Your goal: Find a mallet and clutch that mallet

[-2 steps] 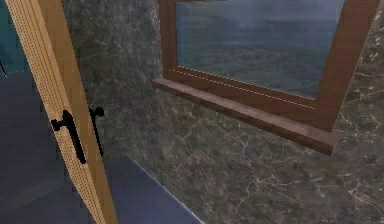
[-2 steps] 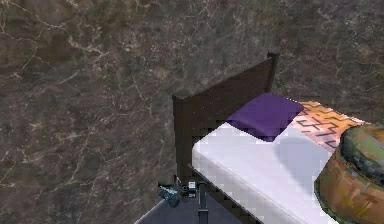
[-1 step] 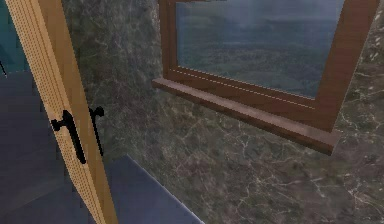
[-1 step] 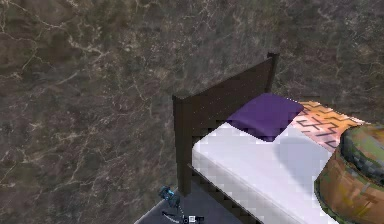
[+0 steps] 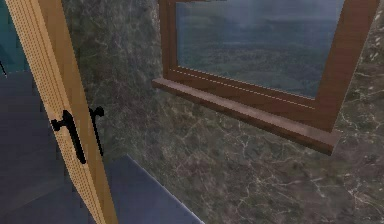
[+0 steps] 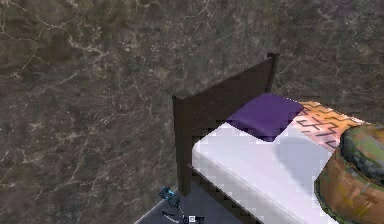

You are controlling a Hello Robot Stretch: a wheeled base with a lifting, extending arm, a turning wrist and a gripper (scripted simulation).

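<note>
The small teal and black thing [image 6: 173,203] in front of the dark floor in the arm side view is my own gripper.
A light wooden door [image 5: 58,100] with a black handle [image 5: 72,134] stands edge-on at the forward view's left. Ahead is a dark marbled wall with a brown-framed window [image 5: 345,60] and its sill. The arm side view has a bed [image 6: 255,165] with a dark headboard [image 6: 215,105], a purple pillow [image 6: 265,115] and a round brown-green object [image 6: 358,175].
</note>
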